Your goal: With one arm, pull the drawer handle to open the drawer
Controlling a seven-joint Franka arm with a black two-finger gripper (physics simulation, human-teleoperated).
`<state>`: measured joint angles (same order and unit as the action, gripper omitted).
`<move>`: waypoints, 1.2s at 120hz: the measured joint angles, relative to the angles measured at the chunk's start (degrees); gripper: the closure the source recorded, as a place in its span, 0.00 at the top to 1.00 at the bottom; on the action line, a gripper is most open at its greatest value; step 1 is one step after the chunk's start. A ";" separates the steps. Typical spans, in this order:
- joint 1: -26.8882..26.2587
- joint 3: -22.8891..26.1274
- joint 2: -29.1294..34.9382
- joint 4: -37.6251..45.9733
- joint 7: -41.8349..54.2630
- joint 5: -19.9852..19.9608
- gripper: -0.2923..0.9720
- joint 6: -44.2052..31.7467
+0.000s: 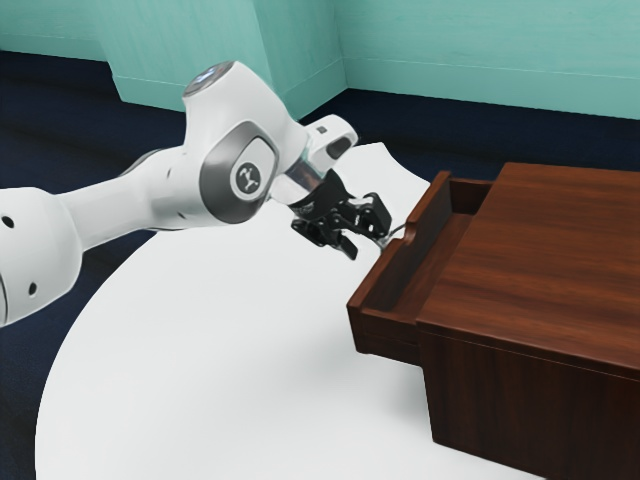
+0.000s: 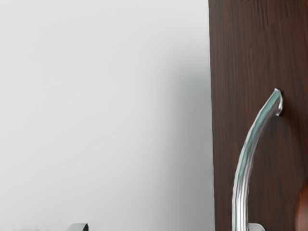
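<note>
A dark wooden cabinet [image 1: 540, 300] stands at the exterior view's right, and its drawer [image 1: 430, 260] is slid partway out toward the arm. A curved silver handle [image 1: 400, 232] sticks out from the drawer front [image 1: 385, 335]. My black gripper [image 1: 365, 232] is right at this handle with its fingers spread wide, so it is open. In the wrist view the handle [image 2: 248, 154] arcs off the brown drawer front [image 2: 260, 57], close beside one of my fingertips [image 2: 255, 227], while the other fingertip sits far off over the table.
The cabinet rests on a round white table [image 1: 200, 380] that spreads out below and behind my arm. Dark floor and teal walls [image 1: 480, 40] lie beyond the table's edge.
</note>
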<state>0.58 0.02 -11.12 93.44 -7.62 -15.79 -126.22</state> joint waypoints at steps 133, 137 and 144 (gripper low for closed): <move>1.24 0.40 -1.02 -1.31 -3.42 3.12 0.47 0.04; 1.49 0.43 -0.98 -1.28 -3.36 3.21 0.47 0.05; 1.82 0.43 -0.95 -1.26 -3.29 3.41 0.47 0.07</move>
<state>2.40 0.45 -12.07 92.19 -10.91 -12.38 -126.15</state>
